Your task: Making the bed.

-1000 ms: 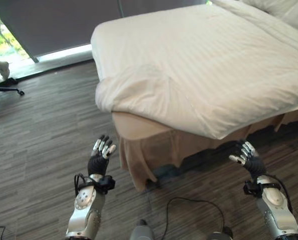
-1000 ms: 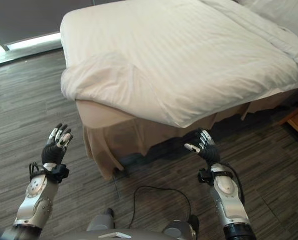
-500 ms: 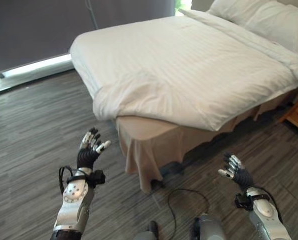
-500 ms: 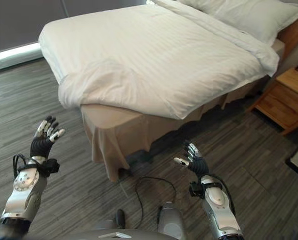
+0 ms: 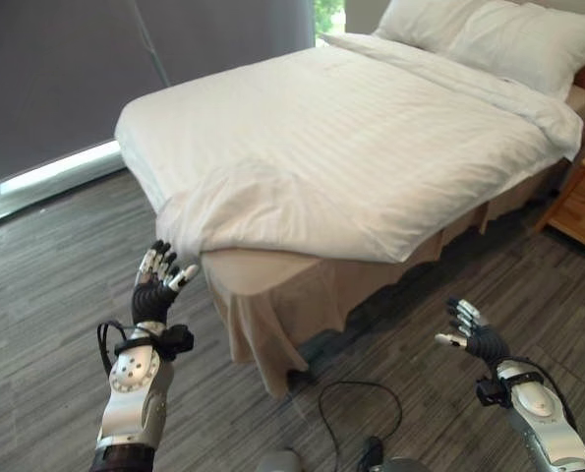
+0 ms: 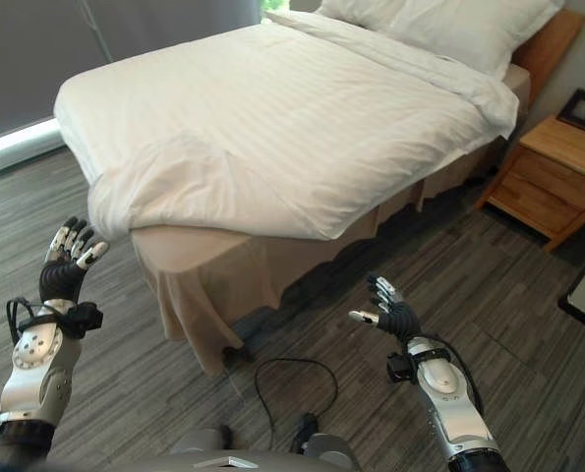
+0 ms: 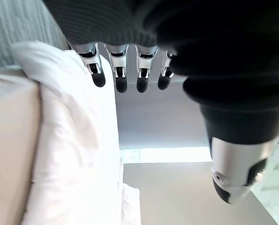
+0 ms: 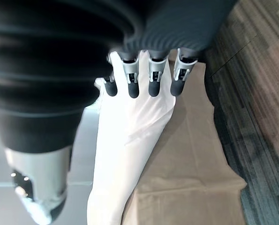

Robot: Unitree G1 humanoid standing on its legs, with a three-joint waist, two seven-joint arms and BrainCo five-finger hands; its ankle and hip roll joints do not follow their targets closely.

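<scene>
Both hands spread, holding nothing — left hand (image 5: 157, 287) nr duvet (image 5: 351, 147) corner, right hand (image 5: 472, 337) over bare floor (image 5: 56, 285).

Two silver-grey arms end in dark ribbed wrist covers, the left hand (image 5: 157, 282) and right hand (image 5: 470, 332) showing silver fingers with dark tips.

White duvet (image 5: 351, 147) spread over bed (image 5: 272, 285)

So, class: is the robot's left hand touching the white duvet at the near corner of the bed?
Apart. In the left eye view the left hand, fingers open, is raised over the floor, close to the duvet corner.
</scene>
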